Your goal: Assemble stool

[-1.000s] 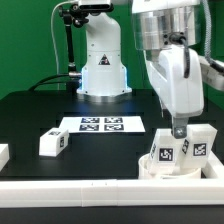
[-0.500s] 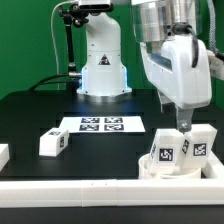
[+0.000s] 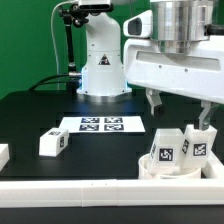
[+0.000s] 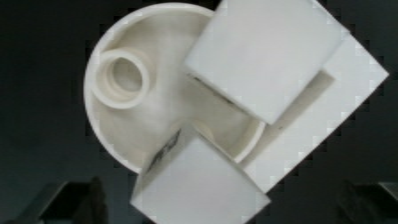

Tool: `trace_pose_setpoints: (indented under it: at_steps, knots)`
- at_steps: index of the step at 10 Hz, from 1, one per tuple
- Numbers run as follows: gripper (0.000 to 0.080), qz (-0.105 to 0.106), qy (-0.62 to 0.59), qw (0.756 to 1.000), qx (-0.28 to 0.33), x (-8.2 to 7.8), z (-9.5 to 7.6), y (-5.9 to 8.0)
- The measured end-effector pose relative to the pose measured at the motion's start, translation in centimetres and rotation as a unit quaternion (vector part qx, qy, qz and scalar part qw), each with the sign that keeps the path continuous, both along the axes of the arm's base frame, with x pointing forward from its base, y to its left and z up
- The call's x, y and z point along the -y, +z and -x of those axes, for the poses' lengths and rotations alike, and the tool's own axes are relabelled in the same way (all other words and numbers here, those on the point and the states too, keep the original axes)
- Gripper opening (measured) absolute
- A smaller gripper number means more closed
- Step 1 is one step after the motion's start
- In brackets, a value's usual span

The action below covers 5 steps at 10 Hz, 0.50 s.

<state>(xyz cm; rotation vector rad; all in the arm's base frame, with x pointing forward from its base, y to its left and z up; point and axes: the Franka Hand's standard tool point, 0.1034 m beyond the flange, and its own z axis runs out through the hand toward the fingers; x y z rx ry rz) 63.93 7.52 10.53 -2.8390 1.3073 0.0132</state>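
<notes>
Above the seat (image 3: 150,171), the gripper (image 3: 178,108) is hovering with its fingers (image 3: 152,101) spread wide, gripping nothing. The fingertips are hanging on either side of a leg's top; contact cannot be told. The seat is sitting by the front rail (image 3: 70,186) at the exterior view's right, carrying two upright tagged legs (image 3: 165,150). A third leg (image 3: 52,143) is lying well apart, near the marker board (image 3: 100,124).

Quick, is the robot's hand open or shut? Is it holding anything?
The gripper is open and holds nothing.
</notes>
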Motion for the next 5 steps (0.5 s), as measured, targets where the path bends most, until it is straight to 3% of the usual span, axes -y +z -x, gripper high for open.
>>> trace_pose_setpoints:
  at_steps: [4,5]
  knots:
    - [0.0649,0.000,0.127,0.992,0.002,0.18,0.00,-0.03]
    - [0.0649,0.006,0.214,0.977,0.004,0.29,-0.03,-0.06]
